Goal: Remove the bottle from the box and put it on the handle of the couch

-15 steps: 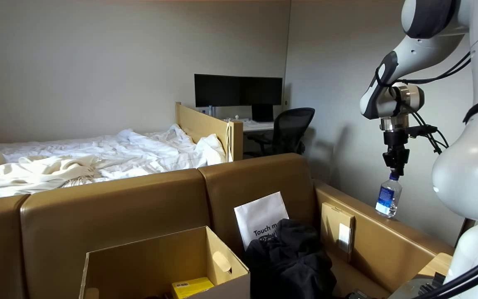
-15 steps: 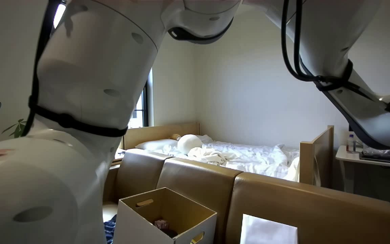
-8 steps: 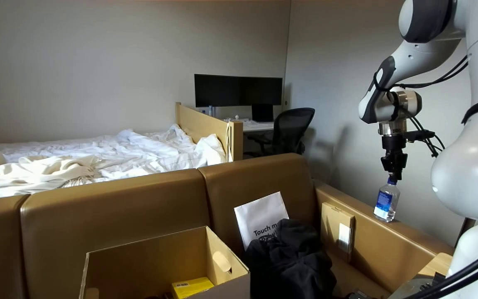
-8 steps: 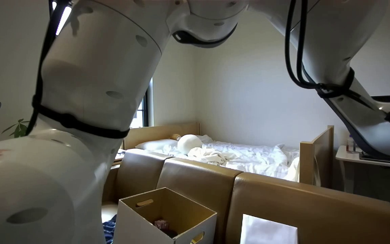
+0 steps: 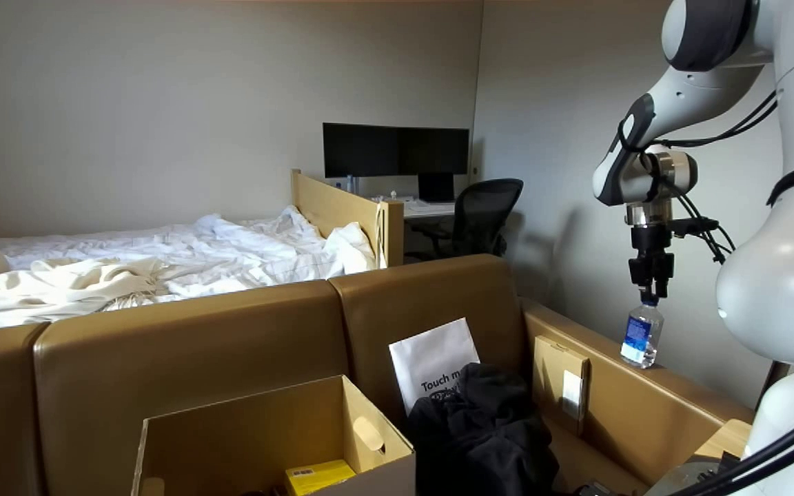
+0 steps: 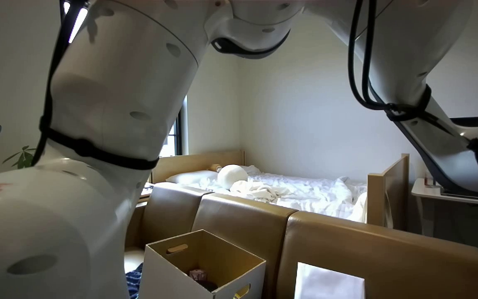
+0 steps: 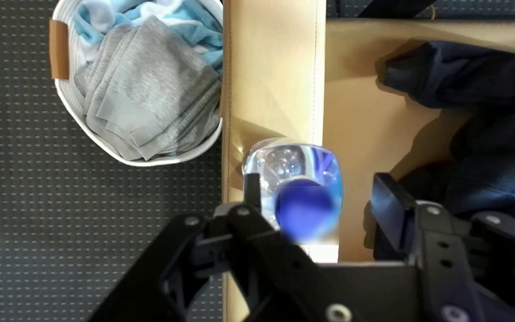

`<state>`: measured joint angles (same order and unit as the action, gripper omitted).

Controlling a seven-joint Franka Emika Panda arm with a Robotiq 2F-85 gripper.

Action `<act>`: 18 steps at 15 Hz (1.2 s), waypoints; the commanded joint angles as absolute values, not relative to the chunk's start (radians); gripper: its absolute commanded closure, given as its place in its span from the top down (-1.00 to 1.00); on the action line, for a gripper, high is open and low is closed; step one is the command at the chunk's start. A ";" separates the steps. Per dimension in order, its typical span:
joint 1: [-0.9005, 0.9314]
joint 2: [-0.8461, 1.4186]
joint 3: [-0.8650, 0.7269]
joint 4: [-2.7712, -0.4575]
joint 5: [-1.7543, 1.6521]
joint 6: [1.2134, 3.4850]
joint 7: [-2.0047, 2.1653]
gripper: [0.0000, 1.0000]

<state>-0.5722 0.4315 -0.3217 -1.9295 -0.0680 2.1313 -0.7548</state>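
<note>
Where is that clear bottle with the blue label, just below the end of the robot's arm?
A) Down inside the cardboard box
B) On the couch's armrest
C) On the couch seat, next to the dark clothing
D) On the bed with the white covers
B: in an exterior view the bottle has its base on the armrest, and the wrist view shows the jaws standing apart around its blue cap.
</note>
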 commanded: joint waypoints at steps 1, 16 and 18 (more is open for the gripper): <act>-0.581 0.398 -0.307 -1.931 -0.067 2.079 -0.779 0.91; -0.528 0.290 -0.256 -1.704 0.034 1.627 -0.854 1.00; -0.495 0.284 -0.237 -1.660 0.065 1.574 -0.864 1.00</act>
